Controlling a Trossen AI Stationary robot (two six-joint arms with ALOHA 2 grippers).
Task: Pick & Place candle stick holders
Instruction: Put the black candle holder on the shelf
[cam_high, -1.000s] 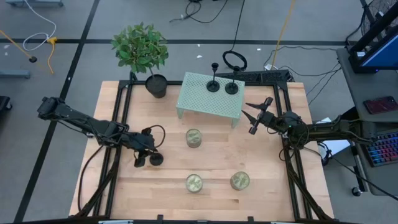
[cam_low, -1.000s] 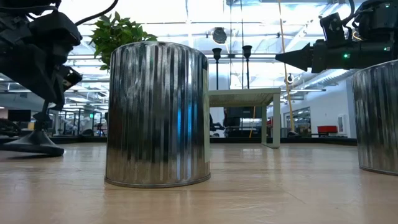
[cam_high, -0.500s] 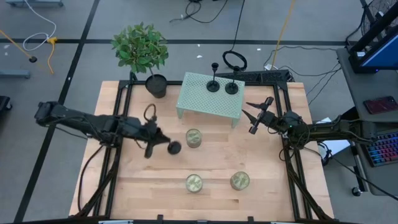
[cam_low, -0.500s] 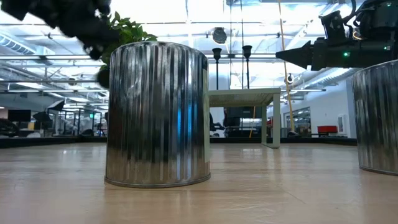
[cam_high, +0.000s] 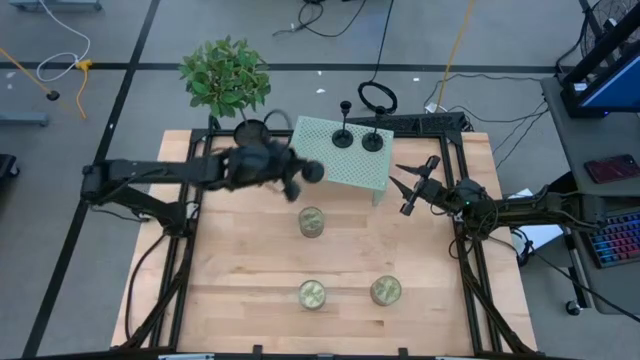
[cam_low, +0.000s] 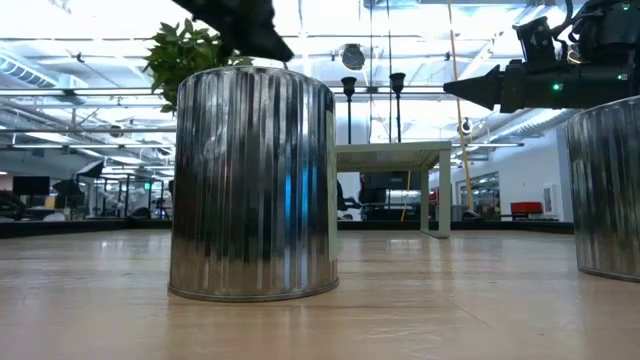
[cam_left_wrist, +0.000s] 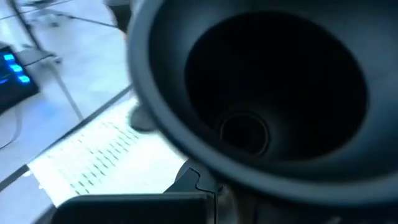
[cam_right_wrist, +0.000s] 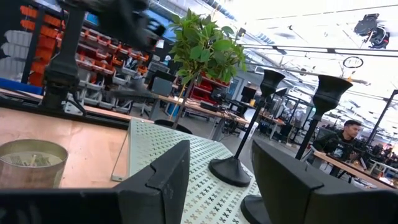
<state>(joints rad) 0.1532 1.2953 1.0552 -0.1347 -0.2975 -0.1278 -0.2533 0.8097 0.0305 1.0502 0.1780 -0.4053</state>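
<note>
My left gripper (cam_high: 285, 172), clenched on a candle stick holder (cam_high: 312, 172), has swung from table centre toward twelve o'clock; holder lies sideways, base pointing three o'clock.

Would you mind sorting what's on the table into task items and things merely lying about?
Job:
- two candle stick holders standing on the green stand
- third holder carried by the left gripper

Lying about:
- three jar candles
- potted plant

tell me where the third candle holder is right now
In the high view the third candle stick holder is held in the left gripper above the left edge of the green perforated stand, right of the potted plant.
</note>
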